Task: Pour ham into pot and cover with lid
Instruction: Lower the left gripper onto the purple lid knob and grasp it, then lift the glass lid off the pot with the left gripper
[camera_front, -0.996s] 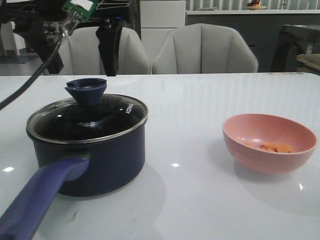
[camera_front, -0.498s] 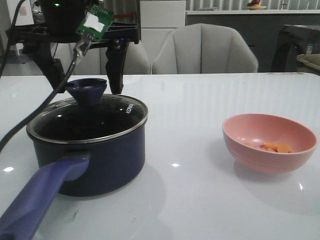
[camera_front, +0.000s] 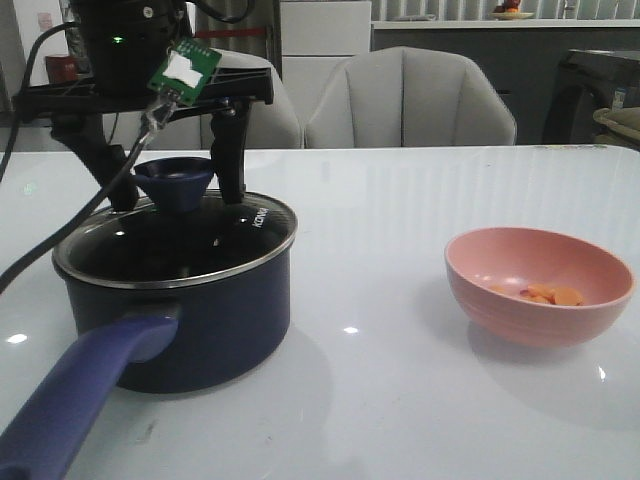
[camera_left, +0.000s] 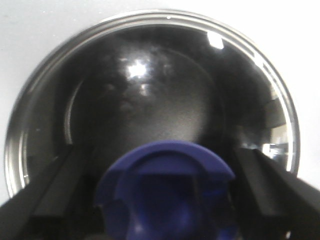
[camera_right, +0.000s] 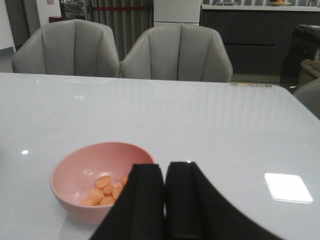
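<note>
The dark navy pot (camera_front: 200, 320) with its long purple-blue handle (camera_front: 80, 400) stands at the near left, and the glass lid (camera_front: 180, 245) sits on it. My left gripper (camera_front: 177, 190) is open and straddles the lid's blue knob (camera_front: 175, 175), one finger on each side, not touching it. In the left wrist view the knob (camera_left: 165, 190) lies between the dark fingers (camera_left: 50, 200), above the lid (camera_left: 150, 100). The ham (camera_front: 550, 294) lies in the pink bowl (camera_front: 520, 320) at the right. My right gripper (camera_right: 165, 172) is shut and empty beside the bowl (camera_right: 75, 205) with the ham (camera_right: 105, 190).
Two grey chairs (camera_front: 410, 100) stand behind the table's far edge. The white table (camera_front: 400, 230) stretches between pot and bowl. A black cable (camera_front: 60, 250) hangs from the left arm beside the pot.
My left gripper has come down over the pot until its fingers flank the lid's knob. The pot, the lid, the bowl and the ham have not moved.
</note>
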